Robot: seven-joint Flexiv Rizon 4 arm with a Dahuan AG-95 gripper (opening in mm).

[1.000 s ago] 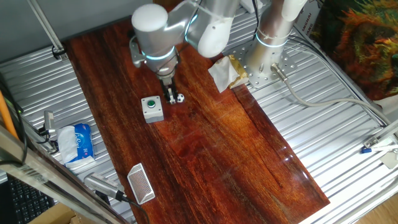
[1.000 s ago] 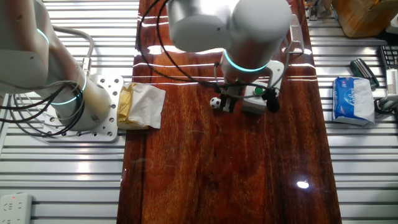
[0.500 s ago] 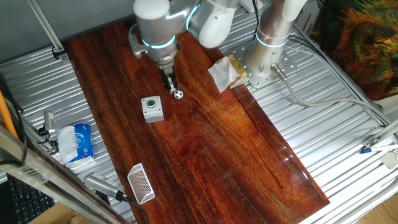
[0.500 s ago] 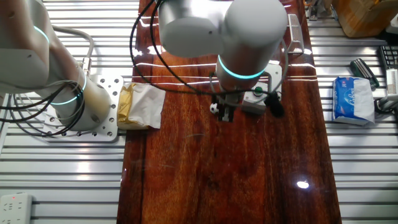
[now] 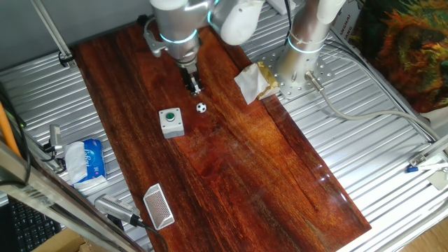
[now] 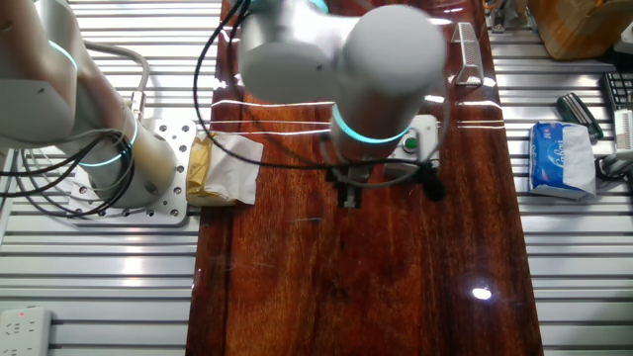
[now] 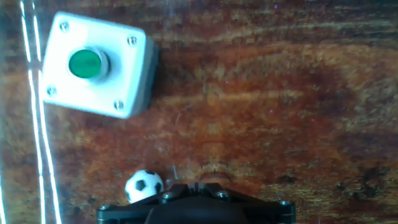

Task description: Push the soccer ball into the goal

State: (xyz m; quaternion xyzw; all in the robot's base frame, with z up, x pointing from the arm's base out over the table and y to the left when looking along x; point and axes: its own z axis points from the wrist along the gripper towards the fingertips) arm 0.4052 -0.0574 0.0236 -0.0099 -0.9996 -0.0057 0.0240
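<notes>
The tiny soccer ball (image 5: pixel 201 108) looks light and free-rolling, best nudged squarely from behind; the gripper (image 5: pixel 194 87) is closed.

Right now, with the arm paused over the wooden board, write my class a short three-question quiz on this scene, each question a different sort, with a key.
1. True or false: the soccer ball rests on top of the button box.
2. Multiple choice: in the fixed view showing the goal, the ball lies A) inside the goal, B) on the board beside the button box, C) on the metal slats.
3. Fill in: the button on the box is coloured ____.

Key: 1 false, the ball sits on the wood apart from the box. 2 B. 3 green.
</notes>
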